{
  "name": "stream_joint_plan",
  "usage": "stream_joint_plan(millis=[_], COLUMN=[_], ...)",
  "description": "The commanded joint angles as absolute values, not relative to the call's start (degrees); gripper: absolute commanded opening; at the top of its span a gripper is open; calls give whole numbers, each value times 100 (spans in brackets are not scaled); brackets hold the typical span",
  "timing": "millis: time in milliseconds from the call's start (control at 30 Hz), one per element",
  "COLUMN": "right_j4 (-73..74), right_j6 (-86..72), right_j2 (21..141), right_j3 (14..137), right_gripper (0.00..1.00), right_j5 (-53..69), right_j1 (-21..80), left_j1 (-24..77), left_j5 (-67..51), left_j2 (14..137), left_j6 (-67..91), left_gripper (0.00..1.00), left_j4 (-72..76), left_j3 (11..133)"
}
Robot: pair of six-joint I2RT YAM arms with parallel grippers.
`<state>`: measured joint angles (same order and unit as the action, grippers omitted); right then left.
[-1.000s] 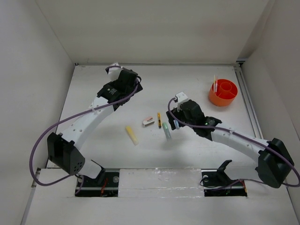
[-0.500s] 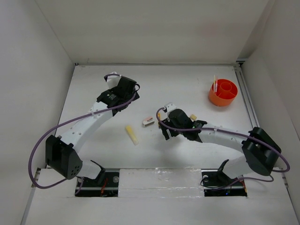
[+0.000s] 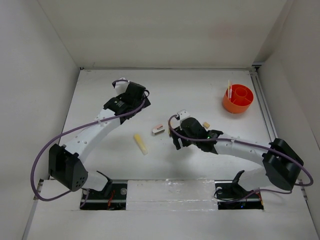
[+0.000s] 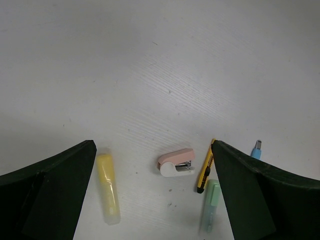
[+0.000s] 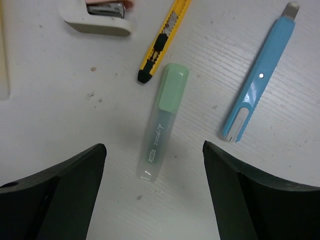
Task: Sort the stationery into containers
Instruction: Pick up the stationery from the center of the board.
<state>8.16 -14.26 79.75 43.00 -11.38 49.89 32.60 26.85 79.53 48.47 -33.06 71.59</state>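
My right gripper (image 3: pixel 180 138) hangs open just above the pale green highlighter (image 5: pixel 162 120), which lies between its two fingers (image 5: pixel 55 200). A yellow-black cutter (image 5: pixel 162 42) and a blue pen-like tool (image 5: pixel 260 77) lie beside the highlighter. In the top view the right gripper hides these three, except for part of the cutter. My left gripper (image 3: pixel 126 101) is open and empty, high over the table's back left. Its view shows a yellow highlighter (image 4: pixel 108 187), a pink-white stapler (image 4: pixel 176 162), the cutter (image 4: pixel 205 166) and the green highlighter (image 4: pixel 210 205). The orange-red cup (image 3: pixel 238 98) stands at the back right with a thin stick (image 3: pixel 229 89) in it.
The yellow highlighter (image 3: pixel 141 143) and the stapler (image 3: pixel 158 130) lie left of my right gripper. A tiny tan cube (image 3: pixel 205 124) lies just behind the right arm. White walls close in the table on the left, back and right.
My right gripper has moved left and down over the green highlighter, cutter and blue tool, covering them in the top view, except for part of the cutter. My left gripper has shifted slightly.
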Motion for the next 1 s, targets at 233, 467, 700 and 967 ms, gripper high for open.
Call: stream_joint_plan(millis=[233,467,700,967], right_j4=[817,817,765,633], right_j6=[-1398,-1293,-1292,-1239], right_j2=[7242,6855,6741,6741], right_j3=[4465,4351,4245,4192], right_gripper=[84,84,84,84], right_j5=[-1433,-1380,-1380,-1274], right_j1=[5071,5071,5071,5071], left_j1=[3261,3418,3524,3805], left_j5=[1890,1556,1450,1239], left_j2=[7954,8060,8586,8473], left_j6=[6187,6311,6415,6741], left_gripper=[100,98,94,91], left_j4=[-3656,-3340,-3278,-3164], left_j3=[6013,5396,5168,4896])
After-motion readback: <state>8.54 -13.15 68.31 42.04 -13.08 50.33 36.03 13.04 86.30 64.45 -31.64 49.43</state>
